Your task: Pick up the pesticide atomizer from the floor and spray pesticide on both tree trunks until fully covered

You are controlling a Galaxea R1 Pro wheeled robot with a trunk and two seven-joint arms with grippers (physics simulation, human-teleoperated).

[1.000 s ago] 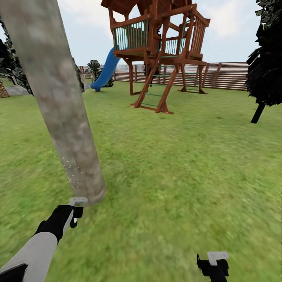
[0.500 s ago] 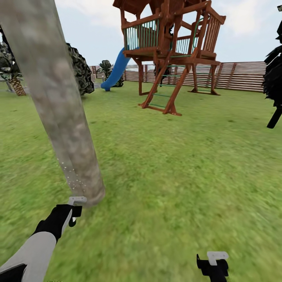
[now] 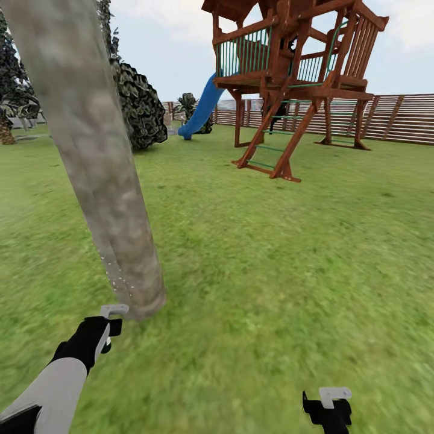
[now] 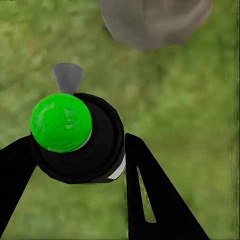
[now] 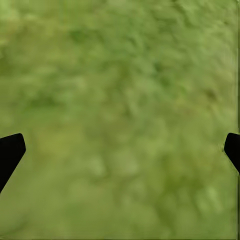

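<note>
1. One lawn [image 3: 289,271] of blurred green grass fills most of the head view, bounded at the far right by a reddish-brown slat fence [image 3: 404,117].
2. Tree trunk [image 3: 96,163]: a thick, mottled grey-brown column leaning across the left of the head view, its base meeting the grass at lower left; fine pale specks mark its lower side. The left wrist view shows the base [image 4: 155,22] at its upper edge.
3. Wooden play tower [image 3: 295,78] with a blue slide [image 3: 202,111] stands at upper centre, well apart from the trunk; a round dark bush [image 3: 141,105] lies behind the trunk.
4. Left gripper [image 3: 111,325], lower left of the head view, just beside the trunk base. Its black fingers [image 4: 150,200] pinch the pesticide atomizer [image 4: 75,137], a black body with a green cap and a grey nozzle.
5. Right gripper [image 3: 328,410], bottom right, hangs over bare grass; its fingertips [image 5: 10,152] sit spread wide with nothing between them.
</note>
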